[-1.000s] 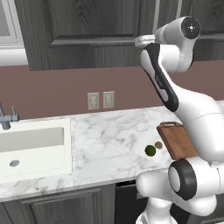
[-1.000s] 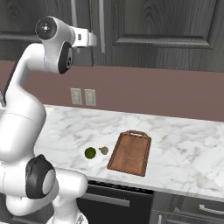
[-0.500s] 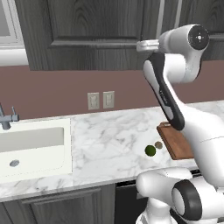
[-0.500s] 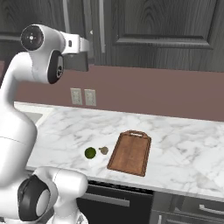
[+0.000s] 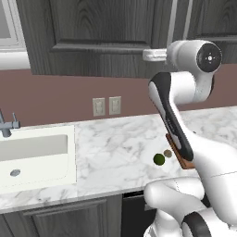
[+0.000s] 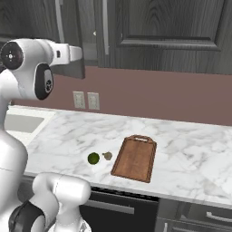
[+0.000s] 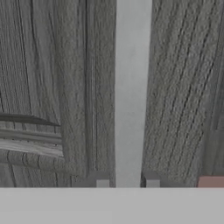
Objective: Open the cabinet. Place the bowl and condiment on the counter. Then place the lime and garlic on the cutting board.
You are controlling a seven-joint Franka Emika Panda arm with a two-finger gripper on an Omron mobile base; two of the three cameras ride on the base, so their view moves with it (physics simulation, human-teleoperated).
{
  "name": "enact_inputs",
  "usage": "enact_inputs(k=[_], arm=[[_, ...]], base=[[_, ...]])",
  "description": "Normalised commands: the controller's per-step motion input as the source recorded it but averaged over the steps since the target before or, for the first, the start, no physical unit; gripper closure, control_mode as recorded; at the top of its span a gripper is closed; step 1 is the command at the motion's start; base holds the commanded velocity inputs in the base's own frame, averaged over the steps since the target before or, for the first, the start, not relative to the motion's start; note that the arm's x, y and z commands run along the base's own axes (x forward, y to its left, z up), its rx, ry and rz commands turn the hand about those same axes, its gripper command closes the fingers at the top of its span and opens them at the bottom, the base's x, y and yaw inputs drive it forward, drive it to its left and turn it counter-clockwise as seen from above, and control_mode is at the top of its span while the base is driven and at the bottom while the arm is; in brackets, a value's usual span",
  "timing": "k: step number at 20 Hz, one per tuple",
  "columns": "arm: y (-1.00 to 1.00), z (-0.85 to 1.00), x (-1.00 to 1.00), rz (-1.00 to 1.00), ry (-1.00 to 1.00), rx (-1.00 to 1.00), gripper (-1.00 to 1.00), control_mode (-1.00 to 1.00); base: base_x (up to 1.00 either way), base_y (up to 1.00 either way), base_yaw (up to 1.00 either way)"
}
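Cabinet door — rigid, hinged, likely stiff. Hold: slim metal handle, slick; gripper fingers clasp it.

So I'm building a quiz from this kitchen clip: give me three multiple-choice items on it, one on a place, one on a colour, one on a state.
1. Where does the lime lie?
A. on the cutting board
B. on the counter, left of the cutting board
C. in the sink

2. What colour is the wall behind the counter?
A. dusky reddish-brown
B. bright yellow
C. white

3. How do the gripper fingertips stand to the cabinet handle?
A. far from it
B. one on each side of the bar
C. both left of it

B: right base view shows the lime on marble beside the cutting board.
A: both base views.
B: hand view.
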Motion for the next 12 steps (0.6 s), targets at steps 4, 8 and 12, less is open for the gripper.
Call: enact_inputs(k=[4, 8, 12], arm=[[0.49, 0.00, -0.29, -0.11, -0.01, 0.00, 1.00, -1.00], [0.47, 0.00, -0.29, -0.14, 0.00, 0.00, 1.00, -1.00], [0.51, 0.00, -0.29, -0.13, 0.00, 0.00, 1.00, -1.00]], base=[[0.00, 0.00, 0.00], [0.00, 0.00, 0.00], [0.00, 0.00, 0.00]])
